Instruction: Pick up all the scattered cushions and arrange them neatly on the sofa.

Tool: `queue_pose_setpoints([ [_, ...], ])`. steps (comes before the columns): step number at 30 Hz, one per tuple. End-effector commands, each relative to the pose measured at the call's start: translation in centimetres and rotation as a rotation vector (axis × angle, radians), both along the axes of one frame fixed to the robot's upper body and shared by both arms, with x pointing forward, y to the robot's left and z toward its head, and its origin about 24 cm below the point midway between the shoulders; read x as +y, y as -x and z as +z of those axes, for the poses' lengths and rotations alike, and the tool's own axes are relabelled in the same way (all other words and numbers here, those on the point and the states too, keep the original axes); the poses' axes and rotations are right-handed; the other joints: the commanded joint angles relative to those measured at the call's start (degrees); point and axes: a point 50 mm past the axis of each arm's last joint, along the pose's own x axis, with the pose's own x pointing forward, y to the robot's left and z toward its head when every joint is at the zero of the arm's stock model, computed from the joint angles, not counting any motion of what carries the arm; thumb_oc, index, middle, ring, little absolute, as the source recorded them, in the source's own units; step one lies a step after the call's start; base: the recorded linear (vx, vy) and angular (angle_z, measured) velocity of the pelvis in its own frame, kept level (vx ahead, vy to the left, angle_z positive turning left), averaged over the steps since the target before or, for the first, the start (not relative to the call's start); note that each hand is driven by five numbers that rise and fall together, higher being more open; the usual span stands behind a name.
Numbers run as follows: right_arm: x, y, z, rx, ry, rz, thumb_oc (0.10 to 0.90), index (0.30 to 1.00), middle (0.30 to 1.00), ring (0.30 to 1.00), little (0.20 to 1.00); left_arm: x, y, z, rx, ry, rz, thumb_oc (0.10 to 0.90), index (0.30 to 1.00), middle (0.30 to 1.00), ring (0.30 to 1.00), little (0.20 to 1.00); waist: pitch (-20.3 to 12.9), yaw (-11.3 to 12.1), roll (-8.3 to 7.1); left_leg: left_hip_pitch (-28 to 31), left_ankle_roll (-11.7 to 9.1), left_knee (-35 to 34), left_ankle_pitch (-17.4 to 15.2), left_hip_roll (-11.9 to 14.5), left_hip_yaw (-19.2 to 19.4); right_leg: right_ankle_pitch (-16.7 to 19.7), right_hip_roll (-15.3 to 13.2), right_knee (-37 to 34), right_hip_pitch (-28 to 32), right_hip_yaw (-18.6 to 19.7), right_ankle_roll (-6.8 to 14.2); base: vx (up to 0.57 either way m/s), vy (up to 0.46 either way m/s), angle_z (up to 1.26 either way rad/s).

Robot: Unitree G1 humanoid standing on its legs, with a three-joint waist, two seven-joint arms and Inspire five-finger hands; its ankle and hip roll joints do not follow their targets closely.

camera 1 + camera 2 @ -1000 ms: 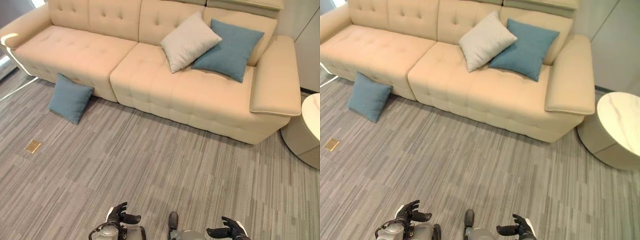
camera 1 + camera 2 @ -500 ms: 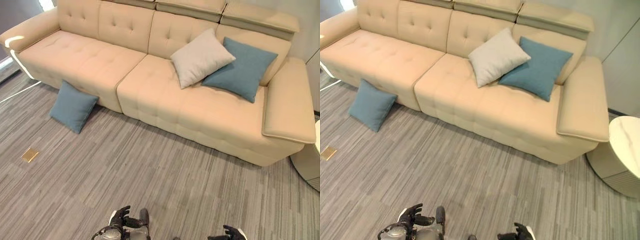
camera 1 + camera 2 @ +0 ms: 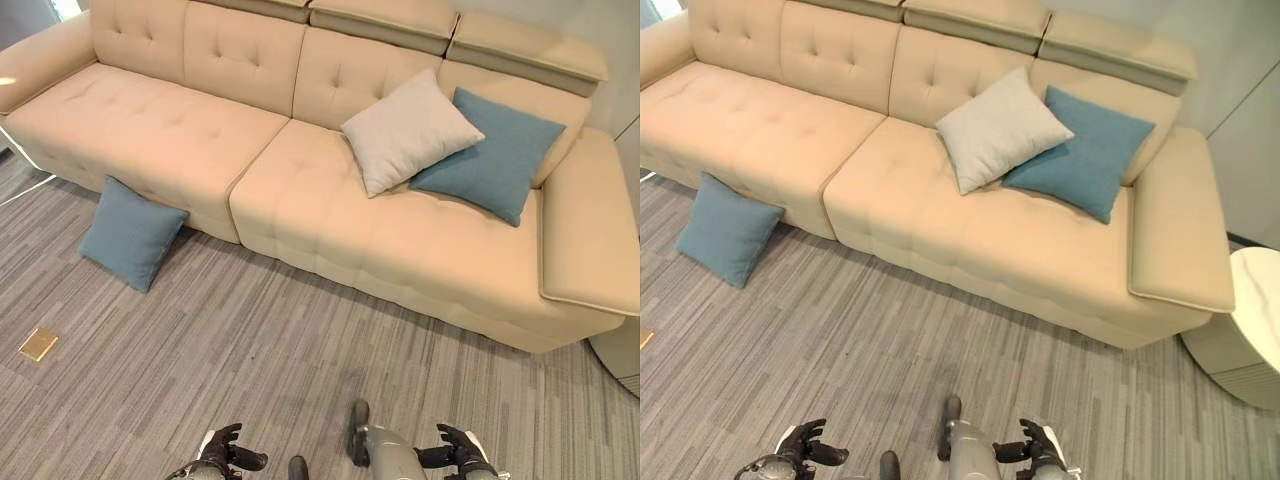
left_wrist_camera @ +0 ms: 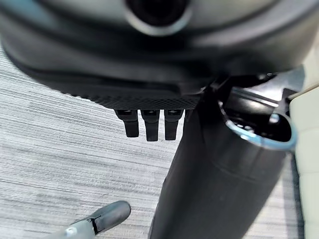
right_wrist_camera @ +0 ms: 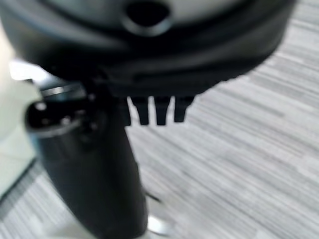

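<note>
Your left hand [image 3: 222, 454] and right hand [image 3: 456, 452] are hanging low over the striped grey carpet [image 3: 260, 360], fingers relaxed, gripping nothing. Past them a blue cushion [image 3: 129, 232] is leaning on the floor against the front of the cream sofa [image 3: 180, 120]. A grey cushion [image 3: 408, 130] and another blue cushion [image 3: 494, 163] are resting on the seat near the right armrest. A round white table [image 3: 1260, 320] is standing beside that end.
</note>
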Motion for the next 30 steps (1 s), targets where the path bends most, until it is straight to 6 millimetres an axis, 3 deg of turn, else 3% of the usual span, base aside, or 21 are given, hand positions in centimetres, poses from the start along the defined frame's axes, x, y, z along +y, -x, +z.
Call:
queue_pose_setpoints([
  [1, -1.2, -0.2, 0.4, -0.005, 0.045, 0.026, 0.800, 0.900, 0.900, 0.900, 0.900, -1.1, -1.6, 0.5, -0.071, 0.011, -0.055, 0.800, 0.900, 0.900, 0.900, 0.900, -0.01, -0.63, 0.51, -0.91, -1.86, 5.26, -6.62, -0.32, -3.68, 2.88, 2.19, -2.85, 8.74, 2.76, 0.84, 0.43, -0.147, 0.32],
  [2, -1.7, 0.0, 0.4, 0.001, 0.053, 0.009, 0.800, 0.900, 0.900, 0.900, 0.900, -1.7, -1.6, 0.4, -0.069, 0.031, -0.063, 0.800, 0.900, 0.900, 0.900, 0.900, -0.31, -0.47, 0.65, -1.54, -3.20, 9.21, -6.60, -0.34, -3.84, 2.67, 2.11, -3.88, 10.84, 1.98, 0.00, 0.27, -0.106, 0.32],
  [3, -1.7, 0.0, 0.4, 0.000, 0.053, 0.009, 0.800, 0.900, 0.900, 0.900, 0.900, -1.7, -1.6, 0.4, -0.070, 0.031, -0.063, 0.800, 0.900, 0.900, 0.900, 0.900, -0.27, -0.54, 0.68, -1.59, -3.22, 9.38, -6.70, -0.31, -3.90, 2.69, 2.13, -3.96, 10.93, 1.90, -0.02, 0.30, -0.166, 0.41],
  [5, -1.6, 0.1, 0.4, -0.006, 0.038, -0.006, 0.800, 0.900, 0.900, 0.900, 0.900, -2.1, -1.9, 0.4, -0.077, 0.041, -0.089, 0.800, 0.900, 0.900, 0.900, 0.900, -1.05, -0.85, 0.86, -2.38, -5.93, 13.92, -3.99, 1.17, -2.38, 1.85, 3.00, -5.69, 14.02, 1.56, -1.21, 0.24, -0.145, 0.33],
  [6, -1.7, -0.2, 0.5, -0.019, 0.039, -0.011, 0.800, 0.900, 0.900, 0.900, 0.900, -2.3, -2.3, 0.6, -0.092, 0.048, -0.097, 0.800, 0.900, 0.900, 0.900, 0.900, -0.60, -0.53, 0.52, -5.25, -7.63, 21.13, -1.44, 1.63, -2.15, 1.57, 3.28, -6.70, 15.74, 1.84, -1.95, 0.24, -0.249, 0.17],
  [7, -1.8, -1.1, 0.8, -0.045, 0.036, -0.021, 0.800, 0.900, 0.900, 0.900, 0.900, -2.3, -3.2, 1.0, -0.123, 0.050, -0.100, 0.800, 0.900, 0.900, 0.900, 0.900, 0.13, 0.09, -0.98, -10.61, -9.23, 30.50, 1.83, 2.42, -0.98, 1.13, 2.76, -8.39, 18.17, 2.06, -3.20, 0.17, -0.212, 0.20],
  [8, -1.8, -1.1, 0.8, -0.045, 0.036, -0.021, 0.800, 0.900, 0.900, 0.900, 0.900, -2.2, -3.3, 1.0, -0.123, 0.050, -0.100, 0.800, 0.900, 0.900, 0.900, 0.900, 0.14, 0.04, -0.90, -10.82, -9.25, 30.87, 1.65, 2.53, -1.05, 1.16, 2.86, -8.43, 18.16, 1.99, -3.23, 0.21, -0.228, 0.16],
  [9, -1.8, -1.1, 0.8, -0.044, 0.034, -0.032, 0.800, 0.900, 0.900, 0.900, 0.900, -2.2, -3.8, 1.2, -0.137, 0.053, -0.088, 0.800, 0.900, 0.900, 0.900, 0.900, 0.51, 0.63, -1.71, -13.71, -8.42, 32.40, 0.85, 4.34, 1.38, 0.17, 2.62, -10.16, 20.42, 1.82, -3.59, 0.19, -0.107, 0.16],
  [11, -1.9, -1.2, 0.8, -0.048, 0.035, -0.039, 0.800, 0.900, 0.900, 0.900, 0.900, -2.3, -3.8, 1.2, -0.135, 0.056, -0.085, 0.800, 0.900, 0.900, 0.900, 0.900, 0.63, 0.92, -1.69, -14.54, -7.94, 31.54, -0.17, 4.67, 1.85, -0.09, 2.75, -10.73, 21.21, 1.77, -3.48, 0.18, -0.065, 0.10],
  [12, -1.1, -3.2, 1.3, -0.084, 0.039, -0.039, 0.800, 0.900, 0.900, 0.900, 0.900, -2.4, -3.8, 1.2, -0.132, 0.055, -0.087, 0.800, 0.900, 0.900, 0.900, 0.900, 0.35, 1.51, -1.84, -15.15, -7.08, 29.06, -2.12, 4.17, 1.90, -0.50, 2.63, -11.39, 22.13, 1.95, -3.21, 0.30, 0.018, -0.06],
  [13, -1.3, -2.8, 1.3, -0.097, 0.033, -0.026, 0.800, 0.900, 0.900, 0.900, 0.900, -2.4, -3.0, 0.8, -0.108, 0.053, -0.086, 0.800, 0.900, 0.900, 0.900, 0.900, -0.20, 2.34, -1.66, -16.99, -6.03, 23.35, -3.22, 2.95, 0.72, -1.29, 2.69, -11.66, 22.88, 2.56, -2.65, 0.31, 0.020, -0.19],
  [14, -1.4, -2.8, 1.3, -0.096, 0.034, -0.027, 0.800, 0.900, 0.900, 0.900, 0.900, -2.4, -3.0, 0.8, -0.108, 0.053, -0.086, 0.800, 0.900, 0.900, 0.900, 0.900, -0.11, 2.37, -1.64, -16.75, -6.01, 23.27, -3.29, 2.93, 0.74, -1.35, 2.68, -11.71, 23.09, 2.58, -2.61, 0.27, 0.059, -0.21],
  [16, -1.2, -3.1, 1.4, -0.101, 0.042, -0.018, 0.800, 0.900, 0.900, 0.900, 0.900, -2.7, -2.8, 0.7, -0.106, 0.061, -0.087, 0.800, 0.900, 0.900, 0.900, 0.900, -0.39, 2.88, -0.64, -17.42, -6.17, 16.03, -0.81, 3.32, -0.02, -2.24, 3.44, -12.03, 24.14, 3.01, -2.33, 0.21, 0.068, -0.09],
  [18, -0.9, -3.2, 1.3, -0.096, 0.042, -0.020, 0.800, 0.900, 0.900, 0.900, 0.900, -2.9, -3.1, 0.9, -0.124, 0.073, -0.078, 0.800, 0.900, 0.900, 0.900, 0.900, -0.28, 4.05, -0.05, -20.35, -6.73, 10.95, 4.60, 4.22, -1.03, -4.00, 4.50, -12.50, 26.70, 4.25, -2.26, 0.31, 0.091, 0.01],
  [22, -0.9, -2.3, 0.9, -0.069, 0.037, -0.032, 0.800, 0.900, 0.900, 0.900, 0.900, -2.7, -2.4, 0.6, -0.101, 0.075, -0.060, 0.800, 0.900, 0.900, 0.900, 0.900, -1.06, 4.91, 0.18, -20.05, -6.11, 8.84, 5.20, 3.65, -2.34, -5.86, 4.80, -11.25, 28.37, 5.53, -1.96, 0.29, 0.136, -0.15],
  [23, -0.8, -1.5, 0.6, -0.042, 0.033, -0.035, 0.800, 0.900, 0.900, 0.900, 0.900, -2.2, -1.4, 0.2, -0.067, 0.062, -0.041, 0.800, 0.900, 0.900, 0.900, 0.900, -1.99, 5.19, 0.14, -18.70, -5.12, 8.28, 4.68, 2.85, -2.12, -6.51, 3.49, -6.64, 27.94, 5.58, -1.09, 0.18, 0.130, -0.45],
  [25, -0.7, -1.3, 0.5, -0.035, 0.029, -0.031, 0.800, 0.900, 0.900, 0.900, 0.900, -2.0, -1.3, 0.2, -0.064, 0.059, -0.033, 0.800, 0.900, 0.900, 0.900, 0.900, -2.25, 5.32, 0.14, -17.28, -4.66, 7.45, 4.27, 2.61, -1.58, -6.35, 2.85, -3.58, 27.02, 5.69, -0.50, 0.25, 0.177, -0.46],
  [26, -0.3, -1.7, 0.6, -0.050, 0.018, -0.022, 0.800, 0.900, 0.900, 0.900, 0.900, -1.6, -1.7, 0.5, -0.082, 0.048, -0.022, 0.800, 0.900, 0.900, 0.900, 0.900, -1.94, 4.72, 0.50, -14.52, -3.44, 5.93, 3.62, 2.57, -1.01, -4.18, 1.65, 5.55, 22.48, 5.66, 1.45, 0.27, 0.204, -0.50],
  [27, -0.3, -2.0, 0.7, -0.062, 0.015, -0.017, 0.800, 0.900, 0.900, 0.900, 0.900, -1.3, -2.0, 0.7, -0.095, 0.040, -0.023, 0.800, 0.900, 0.900, 0.900, 0.900, -1.60, 4.36, 0.71, -13.48, -2.96, 5.34, 3.42, 2.65, -0.76, -2.72, 1.02, 9.46, 20.16, 5.38, 2.37, 0.19, 0.148, -0.63],
  [30, 0.0, -2.6, 0.9, -0.080, 0.014, 0.001, 0.800, 0.900, 0.900, 0.900, 0.900, -1.2, -2.9, 1.0, -0.120, 0.026, -0.053, 0.800, 0.900, 0.900, 0.900, 0.900, -1.13, 3.58, 1.47, -10.47, -2.11, 4.01, 1.86, 2.62, 0.10, -0.61, -1.05, 13.96, 15.81, 2.73, 2.80, 0.17, 0.101, -0.26],
])
